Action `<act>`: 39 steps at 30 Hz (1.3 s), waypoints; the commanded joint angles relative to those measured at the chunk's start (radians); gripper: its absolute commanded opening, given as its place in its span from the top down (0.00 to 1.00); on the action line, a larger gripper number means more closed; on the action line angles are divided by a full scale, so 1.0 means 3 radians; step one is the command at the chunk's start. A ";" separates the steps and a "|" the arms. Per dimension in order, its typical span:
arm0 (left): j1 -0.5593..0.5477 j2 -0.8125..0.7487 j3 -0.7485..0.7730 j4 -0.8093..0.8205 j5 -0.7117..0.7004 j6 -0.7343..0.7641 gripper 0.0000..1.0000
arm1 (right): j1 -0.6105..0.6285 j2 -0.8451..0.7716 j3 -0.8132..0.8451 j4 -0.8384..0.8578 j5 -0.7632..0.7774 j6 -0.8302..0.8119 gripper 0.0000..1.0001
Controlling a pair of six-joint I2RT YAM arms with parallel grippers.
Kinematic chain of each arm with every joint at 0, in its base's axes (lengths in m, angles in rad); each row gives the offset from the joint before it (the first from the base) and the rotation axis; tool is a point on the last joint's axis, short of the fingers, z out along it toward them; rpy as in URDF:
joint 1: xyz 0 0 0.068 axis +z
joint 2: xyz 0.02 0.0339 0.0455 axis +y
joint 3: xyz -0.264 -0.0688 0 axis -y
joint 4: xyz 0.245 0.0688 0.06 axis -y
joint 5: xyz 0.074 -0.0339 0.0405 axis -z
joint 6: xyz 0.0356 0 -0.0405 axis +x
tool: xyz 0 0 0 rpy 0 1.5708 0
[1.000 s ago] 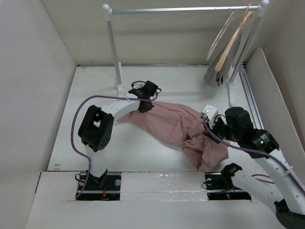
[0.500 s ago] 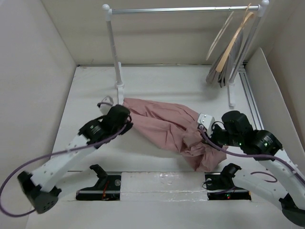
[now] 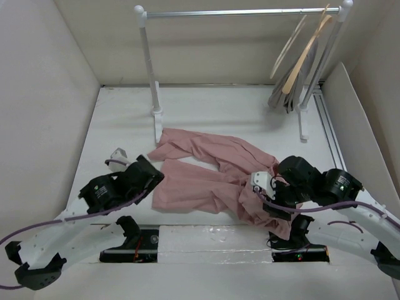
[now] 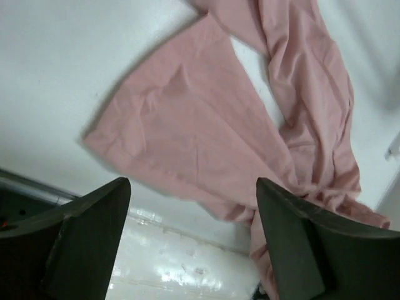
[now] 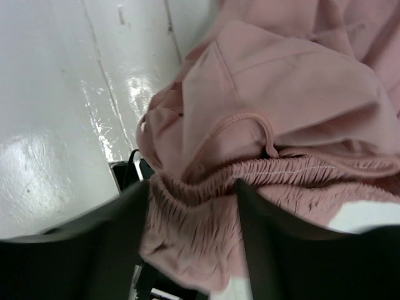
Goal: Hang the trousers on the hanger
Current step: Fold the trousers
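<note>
- The trousers (image 3: 212,169) are lying spread on the table (image 3: 125,125), dusty pink and creased, with the two legs running toward the left and parting in a narrow V.
- The upper leg is reaching up to the foot of the rack post (image 3: 150,62); the lower leg is lying flat and broad, with its hem at the left end.
- The gathered waist is bunching at the right, near the front edge, under the right arm.
- The left gripper (image 4: 190,187) is hovering just beside the lower leg with its jaws standing wide apart and nothing between them.
- The right gripper (image 5: 190,187) is sitting over the waist, with its fingers apart and the ruched waistband filling the gap; whether they are pinching it I cannot tell.
- The hanger (image 3: 289,49) is hanging from the rail (image 3: 237,12) at the far right, well apart from the trousers.
- A tan hanger (image 3: 306,53) is hanging just beside it, carrying a grey garment (image 3: 284,94).
</note>
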 commanded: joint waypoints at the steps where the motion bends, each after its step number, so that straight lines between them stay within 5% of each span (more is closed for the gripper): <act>1: 0.0136 0.0715 0.0275 0.0283 -0.0802 0.0226 0.20 | 0.0036 0.0030 0.0233 -0.0075 0.0282 0.0169 0.29; 5: 0.0877 0.1657 0.0587 0.1135 -0.0558 0.1050 0.20 | 0.0036 0.0249 0.0641 0.0089 0.0685 0.0220 0.27; 7: 0.1265 0.1934 0.0475 0.1565 -0.0170 0.1219 0.26 | 0.0036 0.0296 0.0734 0.0206 0.0793 0.0246 0.35; 10: 0.1930 0.2011 0.0148 0.2363 0.0480 0.1343 0.28 | 0.0036 0.0322 0.0765 0.0426 0.0982 0.0327 0.88; 11: 0.2078 0.2021 0.0087 0.2542 0.0527 0.1338 0.27 | 0.0036 0.0321 0.0719 0.0478 0.1069 0.0353 1.00; 12: 0.2146 0.2092 0.0091 0.2595 0.0613 0.1338 0.26 | 0.0001 0.0327 0.0628 0.0539 0.1095 0.0394 1.00; 15: 0.2233 0.2393 0.0234 0.2631 0.0711 0.1490 0.24 | -0.0173 0.0316 0.0433 0.0871 0.1152 0.0496 0.80; 16: 0.2233 0.2480 0.0275 0.2595 0.0696 0.1516 0.24 | -0.0255 0.0326 0.0331 0.1059 0.1152 0.0496 0.61; 20: 0.2233 0.2859 0.0316 0.2707 0.0731 0.1619 0.24 | -0.0938 0.0525 0.0259 0.1403 0.1055 0.0348 0.26; 26: 0.2233 0.3121 0.0153 0.2932 0.0967 0.1654 0.35 | -0.1661 0.0741 0.0020 0.1735 0.0610 0.0266 0.15; 29: 0.2233 0.3136 0.0096 0.3014 0.0982 0.1721 0.66 | -0.2049 0.0720 -0.0160 0.1940 0.0437 0.0322 0.11; 30: 0.2233 0.3161 0.0112 0.3009 0.0992 0.1741 0.87 | -0.2141 0.0720 -0.0272 0.1981 0.0375 0.0348 0.09; 31: 0.2233 0.3187 0.0137 0.3004 0.1008 0.1762 0.96 | -0.2319 0.0730 -0.0344 0.2078 0.0303 0.0368 0.07; 39: 0.2233 0.2820 0.0260 0.3019 0.1059 0.2032 1.00 | -0.2791 0.0818 -0.0687 0.2293 -0.0162 0.0440 0.02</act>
